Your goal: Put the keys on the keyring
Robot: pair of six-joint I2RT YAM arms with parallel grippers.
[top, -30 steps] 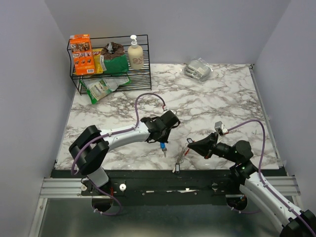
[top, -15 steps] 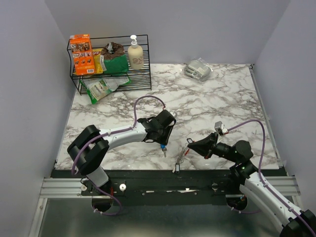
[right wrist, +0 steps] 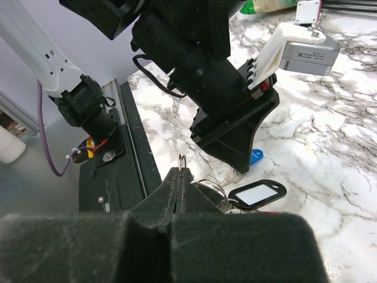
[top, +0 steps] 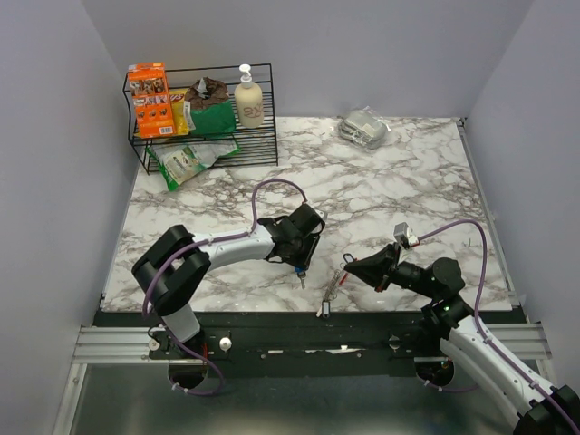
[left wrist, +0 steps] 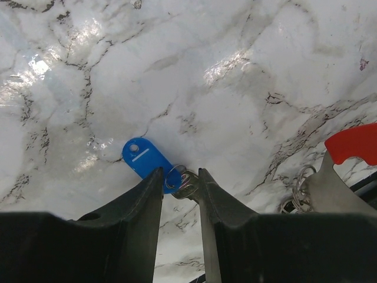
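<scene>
While the right gripper (right wrist: 179,172) is clamped tight on a small ring of the keyring (right wrist: 182,160), whose chain trails to the near edge of the marble counter (top: 399,181), the left gripper (left wrist: 179,172) stands narrowly parted. Its fingers straddle the ring of the blue-headed key (left wrist: 144,158), which lies flat near the red clip (left wrist: 353,143), by the middle of that near edge. Bare marble runs from both grippers to the wire rack (top: 204,113) in the far left corner and the silver packet (top: 364,127) at the far edge.
</scene>
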